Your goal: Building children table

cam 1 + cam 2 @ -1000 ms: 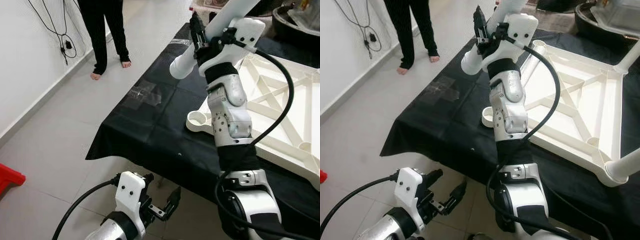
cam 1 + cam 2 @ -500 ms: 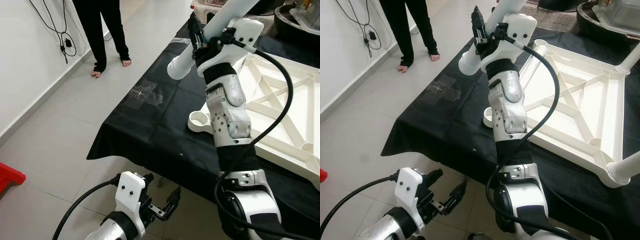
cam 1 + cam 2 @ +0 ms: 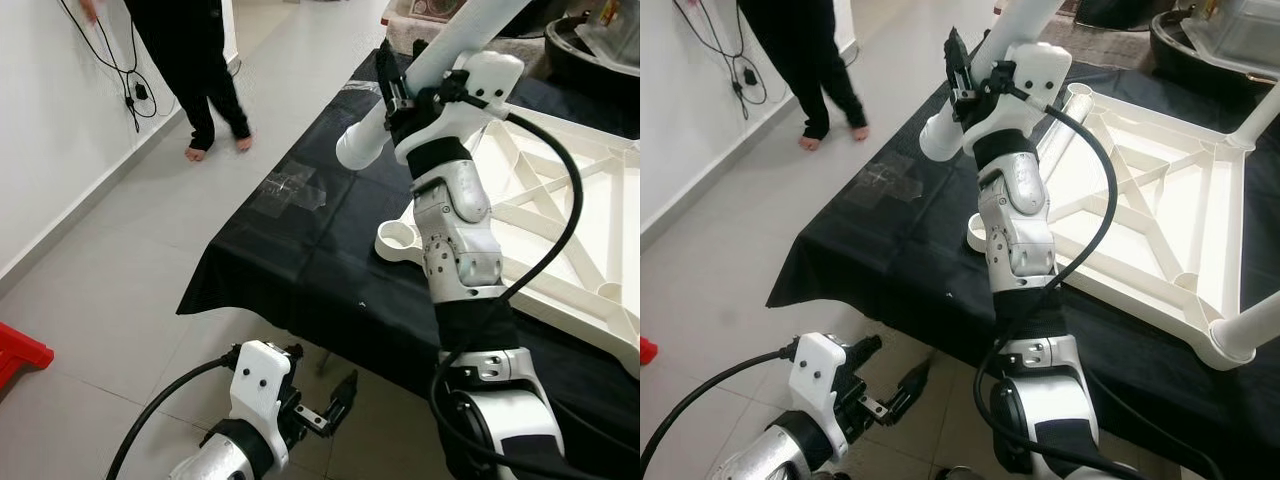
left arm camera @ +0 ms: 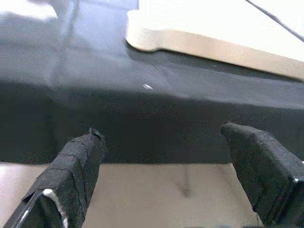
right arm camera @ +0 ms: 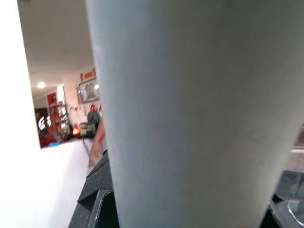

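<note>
No readable text, labels or nos. anywhere. Red signs on the far wall (image 5: 88,75) in the right wrist view are too small & blurred to read.

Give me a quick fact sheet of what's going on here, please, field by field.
Right gripper: raised above the black cloth, shut on a white tube
Left gripper: open, low beside the table edge, holding nothing
Tabletop: white, upside down on the cloth, ribs showing
Near corner socket: unfilled
Person: standing by the wall
Floor: pale tiles; red object at left
</note>
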Controlling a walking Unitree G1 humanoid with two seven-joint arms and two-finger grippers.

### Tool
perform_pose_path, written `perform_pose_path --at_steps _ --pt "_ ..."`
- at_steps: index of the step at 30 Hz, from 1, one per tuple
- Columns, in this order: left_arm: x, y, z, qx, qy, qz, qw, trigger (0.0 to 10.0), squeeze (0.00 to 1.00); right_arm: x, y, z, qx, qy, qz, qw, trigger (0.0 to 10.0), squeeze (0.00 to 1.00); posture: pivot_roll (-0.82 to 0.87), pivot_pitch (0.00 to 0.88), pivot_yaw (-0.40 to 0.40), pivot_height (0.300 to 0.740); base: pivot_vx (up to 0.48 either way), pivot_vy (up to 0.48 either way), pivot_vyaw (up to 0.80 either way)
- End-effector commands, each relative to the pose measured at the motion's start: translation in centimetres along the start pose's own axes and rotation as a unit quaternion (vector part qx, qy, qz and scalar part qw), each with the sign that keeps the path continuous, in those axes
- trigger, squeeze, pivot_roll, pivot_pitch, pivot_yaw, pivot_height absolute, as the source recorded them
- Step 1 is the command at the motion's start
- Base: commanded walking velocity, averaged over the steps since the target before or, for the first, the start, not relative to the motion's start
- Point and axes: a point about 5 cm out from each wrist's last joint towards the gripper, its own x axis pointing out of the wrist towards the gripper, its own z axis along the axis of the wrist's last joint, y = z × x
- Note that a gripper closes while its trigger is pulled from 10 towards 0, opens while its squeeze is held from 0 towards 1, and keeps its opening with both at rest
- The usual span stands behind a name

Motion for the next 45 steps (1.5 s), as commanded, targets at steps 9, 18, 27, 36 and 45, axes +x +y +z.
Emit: perform_pose_path --at_steps 9,18,27,36,45 --pt "0.9 4.1 3.0 0.123 -0.049 0.106 0.986 10.0 0.0 -2.8 -0.7 -1.6 -0.013 0.066 0.034 0.997 10.0 0.0 0.07 0.101 -0.089 0.74 0.0 0.0 0.0" --pt "1.2 6.5 4.9 0.201 -0.075 0.147 0.966 10.0 1.0 -5.8 -0.4 -2.6 0.026 0.118 0.053 0.991 10.0 0.0 0.06 0.087 -0.084 0.74 0.0 0.0 0.0" --pt "2.8 5.7 4.0 0.201 -0.06 0.096 0.973 10.0 0.0 -8.0 1.6 -3.3 0.07 0.153 0.086 0.982 10.0 0.0 0.06 0.073 -0.078 0.74 0.0 0.0 0.0" --pt "3.2 5.9 3.6 0.205 -0.056 0.085 0.973 10.0 0.0 -8.9 2.6 -3.3 0.094 0.17 0.111 0.975 10.0 0.0 0.06 0.067 -0.077 0.74 0.0 0.0 0.0" --pt "3.7 5.9 3.4 0.205 -0.056 0.068 0.975 10.0 0.0 -9.4 3.6 -2.9 0.121 0.176 0.139 0.967 10.0 0.0 0.06 0.06 -0.075 0.74 0.0 0.0 0.0"
